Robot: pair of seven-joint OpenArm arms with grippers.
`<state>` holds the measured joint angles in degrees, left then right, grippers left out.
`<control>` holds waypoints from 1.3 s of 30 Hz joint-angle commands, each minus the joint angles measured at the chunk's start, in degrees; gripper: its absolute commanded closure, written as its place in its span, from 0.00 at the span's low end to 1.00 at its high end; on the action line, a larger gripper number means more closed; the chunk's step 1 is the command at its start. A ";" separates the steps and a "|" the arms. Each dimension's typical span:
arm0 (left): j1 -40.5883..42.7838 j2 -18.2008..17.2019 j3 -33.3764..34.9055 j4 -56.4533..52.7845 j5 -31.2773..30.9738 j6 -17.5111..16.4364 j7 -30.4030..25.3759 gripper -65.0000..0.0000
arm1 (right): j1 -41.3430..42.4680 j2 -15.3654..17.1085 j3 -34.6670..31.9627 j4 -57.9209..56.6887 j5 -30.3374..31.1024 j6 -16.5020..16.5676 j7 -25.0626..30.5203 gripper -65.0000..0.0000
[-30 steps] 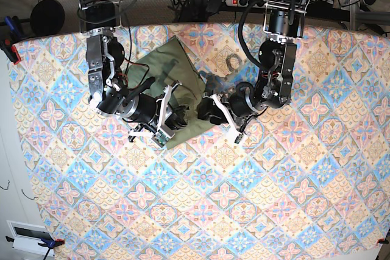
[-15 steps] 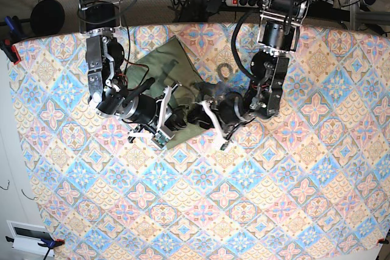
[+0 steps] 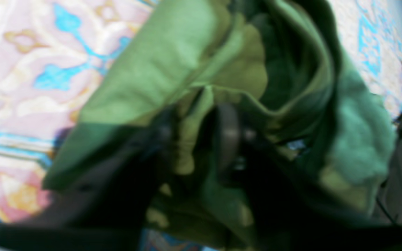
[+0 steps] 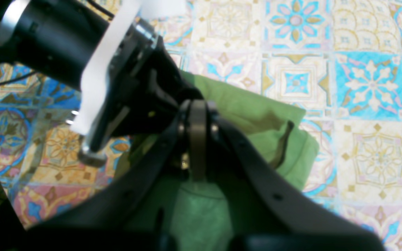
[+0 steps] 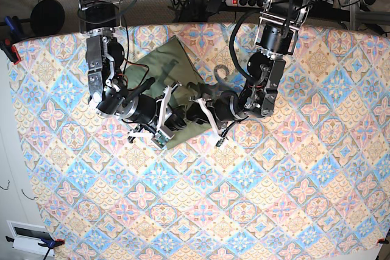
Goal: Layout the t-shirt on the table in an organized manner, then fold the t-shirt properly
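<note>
The right end effector pinches the bunched t-shirt point(image 5: 159, 68), and the left (blurred) is closing on it.

Olive t-shirt point(image 5: 163, 68) bunched on the patterned table point(image 5: 256, 199)

The shirt lies crumpled in a rough diamond toward eleven o'clock of the table's middle, one corner pointing at twelve near the far edge. Its surface is wrinkled and folded over itself, with loose folds and a seam edge gathered at its five o'clock end. The pastel diamond-tiled cloth lies flat around it.
</note>
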<state>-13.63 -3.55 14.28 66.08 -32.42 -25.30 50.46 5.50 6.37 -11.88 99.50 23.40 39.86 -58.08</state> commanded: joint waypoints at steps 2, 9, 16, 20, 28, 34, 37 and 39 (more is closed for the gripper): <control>-1.27 0.08 -0.26 0.77 -0.50 -0.24 -0.92 1.00 | 1.14 0.09 0.32 1.20 1.00 0.14 1.34 1.00; -1.19 -0.10 -1.05 4.82 -1.11 -0.24 -0.83 1.00 | 1.14 0.09 0.32 1.20 1.00 0.14 1.34 1.00; 0.57 -1.24 -9.40 10.09 -1.11 -0.24 -0.48 1.00 | 1.14 0.09 1.46 1.20 1.00 0.14 1.34 1.00; 1.45 -3.00 -12.31 10.79 -1.11 -0.24 0.58 1.00 | 1.14 0.09 2.60 1.20 1.09 0.14 1.34 1.00; 1.19 -2.82 -12.13 3.94 -0.50 -0.24 -1.09 1.00 | 1.49 0.09 2.16 0.67 1.09 0.14 1.34 1.00; 0.05 -2.91 -12.13 -4.15 -0.50 2.05 -5.31 1.00 | 1.58 0.09 2.16 -0.82 1.09 0.14 1.34 1.00; -0.04 -3.17 -12.22 -5.29 -1.03 3.80 -6.11 1.00 | 1.58 0.09 2.08 -1.61 1.09 0.14 1.34 1.00; -0.04 -3.00 -12.39 -4.94 -1.11 3.80 -5.84 1.00 | 1.58 0.09 1.90 -1.61 1.09 0.14 1.34 1.00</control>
<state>-12.80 -6.37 2.02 60.55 -34.70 -22.72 44.16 5.74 6.37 -9.98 96.84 23.44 39.86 -58.19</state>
